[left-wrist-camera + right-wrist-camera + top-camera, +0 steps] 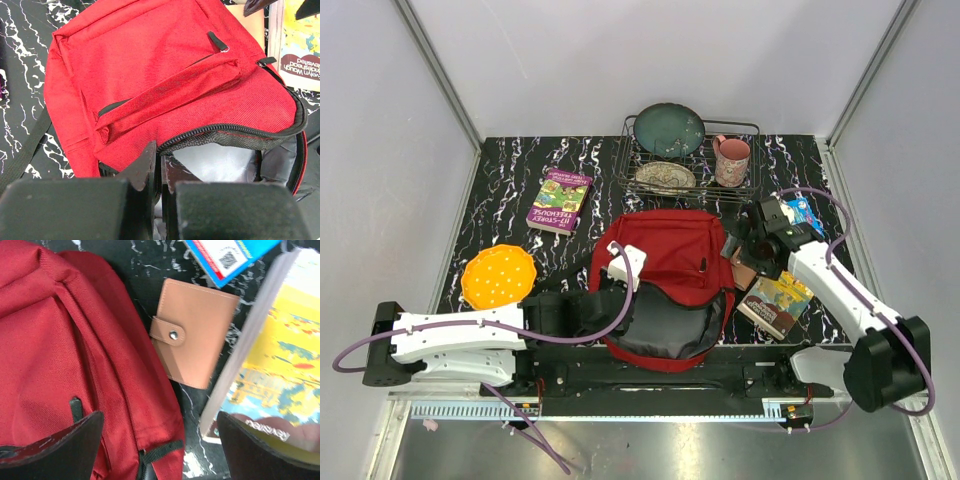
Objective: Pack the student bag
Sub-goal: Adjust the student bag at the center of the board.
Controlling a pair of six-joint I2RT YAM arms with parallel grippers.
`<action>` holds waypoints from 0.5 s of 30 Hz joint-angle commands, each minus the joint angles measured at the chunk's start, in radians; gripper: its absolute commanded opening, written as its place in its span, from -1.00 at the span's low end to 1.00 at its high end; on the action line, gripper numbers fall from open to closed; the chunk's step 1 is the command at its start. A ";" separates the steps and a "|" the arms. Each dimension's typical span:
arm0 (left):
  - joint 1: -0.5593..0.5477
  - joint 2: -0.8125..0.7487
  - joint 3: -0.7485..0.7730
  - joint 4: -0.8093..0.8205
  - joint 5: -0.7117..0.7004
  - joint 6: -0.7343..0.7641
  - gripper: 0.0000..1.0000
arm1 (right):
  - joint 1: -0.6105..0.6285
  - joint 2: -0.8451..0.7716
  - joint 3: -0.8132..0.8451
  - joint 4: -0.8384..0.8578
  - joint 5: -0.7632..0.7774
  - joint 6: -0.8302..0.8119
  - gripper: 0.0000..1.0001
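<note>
The student bag (665, 262), a red backpack, lies flat in the middle of the table with its main zipper open at the near end, showing a pale lining (220, 162). My left gripper (160, 161) is shut on the bag's zipper edge at that opening; from above it (618, 312) sits at the bag's near left side. My right gripper (160, 440) is open and hangs over the bag's right edge, with nothing between its fingers. Just beyond it lies a tan snap wallet (195, 332) next to a yellow-covered book (285, 360).
A blue packet (805, 212) lies right of the bag. A purple book (560, 200) and an orange plate (498, 277) are on the left. Behind the bag a wire dish rack (752, 128) holds a teal plate (669, 130), a patterned plate (665, 177) and a pink mug (731, 160).
</note>
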 commanded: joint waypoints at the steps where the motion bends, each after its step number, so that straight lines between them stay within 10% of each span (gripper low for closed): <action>1: -0.002 -0.029 -0.002 0.052 0.015 -0.016 -1.00 | -0.008 0.081 0.030 0.101 -0.124 -0.108 0.99; 15: 0.056 0.080 0.044 0.019 0.042 -0.083 -1.00 | -0.008 0.519 0.269 0.348 -0.475 -0.177 0.75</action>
